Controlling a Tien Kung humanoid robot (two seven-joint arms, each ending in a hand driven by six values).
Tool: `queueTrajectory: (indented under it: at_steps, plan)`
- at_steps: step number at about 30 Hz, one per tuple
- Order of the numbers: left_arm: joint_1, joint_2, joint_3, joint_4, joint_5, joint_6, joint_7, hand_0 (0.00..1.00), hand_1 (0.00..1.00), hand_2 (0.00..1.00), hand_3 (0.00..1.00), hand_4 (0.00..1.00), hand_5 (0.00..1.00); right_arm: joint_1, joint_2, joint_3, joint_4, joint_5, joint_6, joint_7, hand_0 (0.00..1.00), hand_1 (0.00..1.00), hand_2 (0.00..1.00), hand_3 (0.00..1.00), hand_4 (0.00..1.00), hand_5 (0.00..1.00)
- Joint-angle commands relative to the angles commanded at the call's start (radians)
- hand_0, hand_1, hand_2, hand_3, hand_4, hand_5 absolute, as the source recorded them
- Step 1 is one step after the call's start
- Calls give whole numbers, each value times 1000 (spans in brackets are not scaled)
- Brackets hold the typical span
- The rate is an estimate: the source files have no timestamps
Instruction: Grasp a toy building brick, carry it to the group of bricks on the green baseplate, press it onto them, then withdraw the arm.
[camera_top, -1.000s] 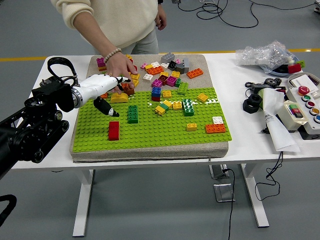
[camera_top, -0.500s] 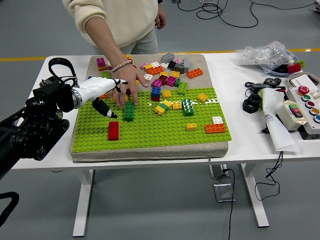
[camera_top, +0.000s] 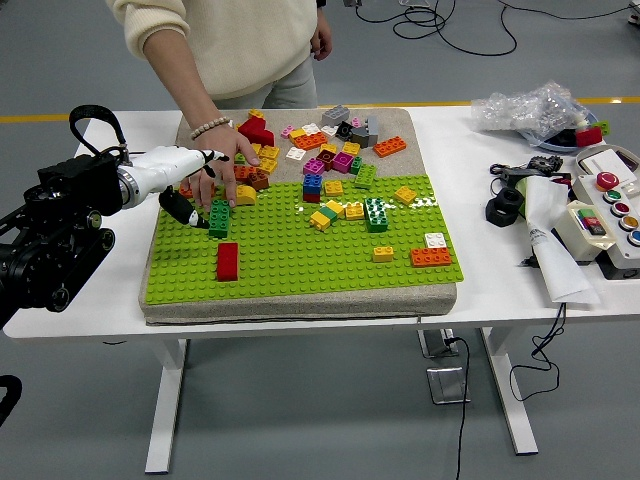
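Green brick (camera_top: 219, 218) sits on the green baseplate (camera_top: 300, 262) under a person's hand (camera_top: 222, 160), and we judge the grasp step pending: the left robot hand (camera_top: 185, 185), fingers loosely open and empty, must close on it.

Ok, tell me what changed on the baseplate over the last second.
The person's hand slid the dark green tall brick left, from mid-plate toward the left robot hand, and rests its fingers on it. The robot hand pulled back left, open and empty. The red brick, the orange flat brick and the green studded baseplate stayed put.
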Motion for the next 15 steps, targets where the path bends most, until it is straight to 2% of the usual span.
queueTrajectory:
  at_steps: [8, 15]
  plan:
    - [-7, 1, 8, 37, -2, -3, -7, 956, 907, 734, 886, 998, 158, 1, -1, -1, 0, 2, 0, 0, 776, 706, 749, 766, 998, 776]
    - [-19, -8, 23, 75, -14, 11, -20, 955, 907, 731, 875, 998, 151, 2, -1, -1, 0, 2, 0, -1, 777, 705, 749, 766, 998, 776]
